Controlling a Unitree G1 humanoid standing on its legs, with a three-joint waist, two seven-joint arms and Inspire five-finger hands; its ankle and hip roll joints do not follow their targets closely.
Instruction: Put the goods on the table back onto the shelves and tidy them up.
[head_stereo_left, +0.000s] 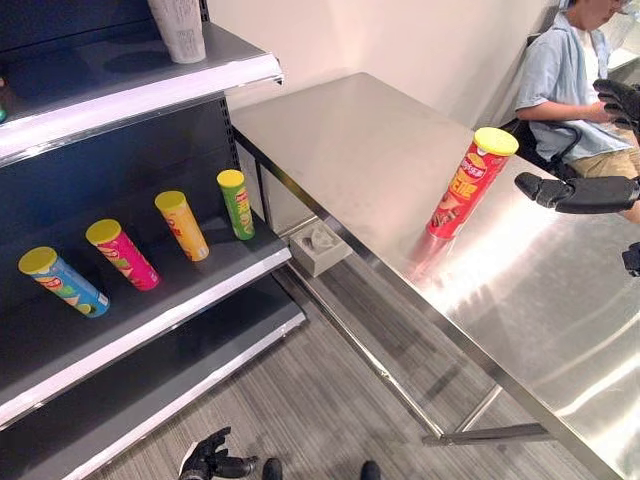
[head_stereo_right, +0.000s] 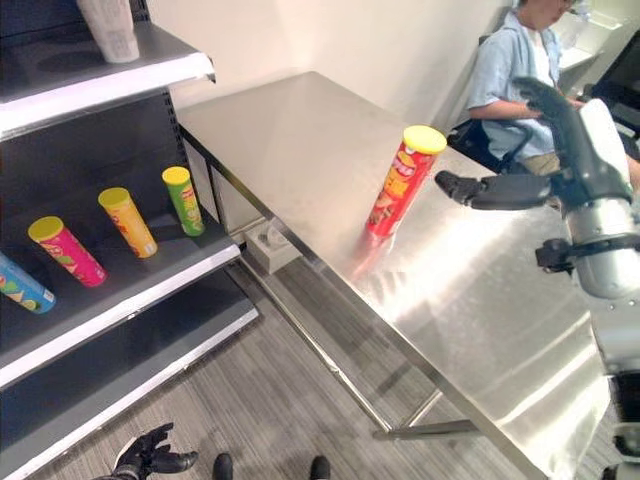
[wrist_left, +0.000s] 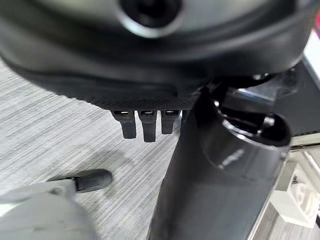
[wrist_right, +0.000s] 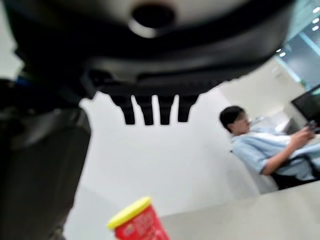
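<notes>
A red can (head_stereo_left: 468, 184) with a yellow lid is standing on the steel table (head_stereo_left: 560, 300), slightly tilted in the head views, near the table's front edge. It is the one item of goods being seen on the table top.

The right hand (head_stereo_right: 500, 190) is being held in the air at roughly 3 o'clock from the can, near it but apart from it. Its fingers are extended and spread — nothing is being gripped. In the right wrist view the fingertips (wrist_right: 150, 114) are pointing out over the can's lid (wrist_right: 131, 214), with a clear gap between them.

The left hand (head_stereo_left: 212, 460) is hanging low by the floor, at about 7 o'clock from the can and well apart from it. Its fingers are loosely spread and nothing is being held; the left wrist view shows short fingertips (wrist_left: 146, 126) over the grey striped floor (wrist_left: 60, 135).

On the middle shelf (head_stereo_left: 150, 320) of the dark shelving, at 9 o'clock from the table, four cans are standing in a row, all leaning the same way: a blue can (head_stereo_left: 62, 281), a pink can (head_stereo_left: 121, 254), an orange can (head_stereo_left: 182, 225) and a green can (head_stereo_left: 236, 204), each with a yellow lid. They are set apart from one another. On the upper shelf (head_stereo_left: 140, 95) a pale paper-wrapped item (head_stereo_left: 180, 28) is standing.

A small grey box (head_stereo_left: 318, 246) is lying on the floor between the shelving and the table leg. A person in a light blue shirt (head_stereo_left: 570, 80) is being seen seated beyond the table, at 1 o'clock from the can.
</notes>
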